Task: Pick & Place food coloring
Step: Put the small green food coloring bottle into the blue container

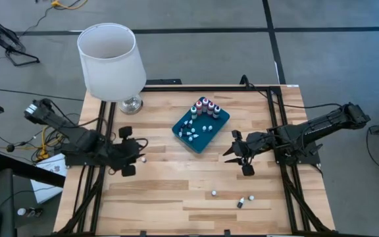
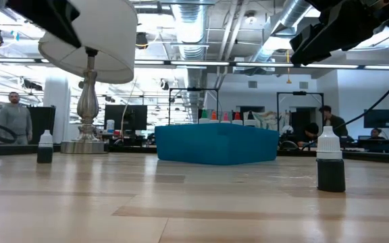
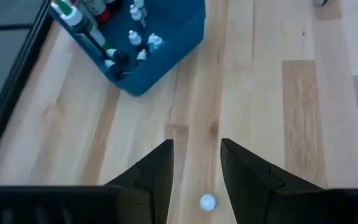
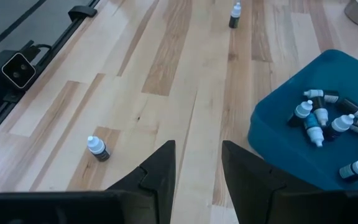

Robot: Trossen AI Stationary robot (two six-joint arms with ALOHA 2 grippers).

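High view: wooden counter (image 1: 176, 191) bearing white lamp (image 1: 110, 62) at far left. Teal tray (image 1: 201, 126) mid-counter, holding most food coloring bottles (image 1: 204, 105), some upright in a row, others lying loose. Left gripper (image 1: 139, 158) high over counter left of tray, fingers parted, nothing held, one small bottle (image 3: 208, 201) standing on counter well below fingertips. Right gripper (image 1: 231, 150) right of tray, fingers slightly apart, empty. Three stray bottles (image 1: 241, 202) near front edge.
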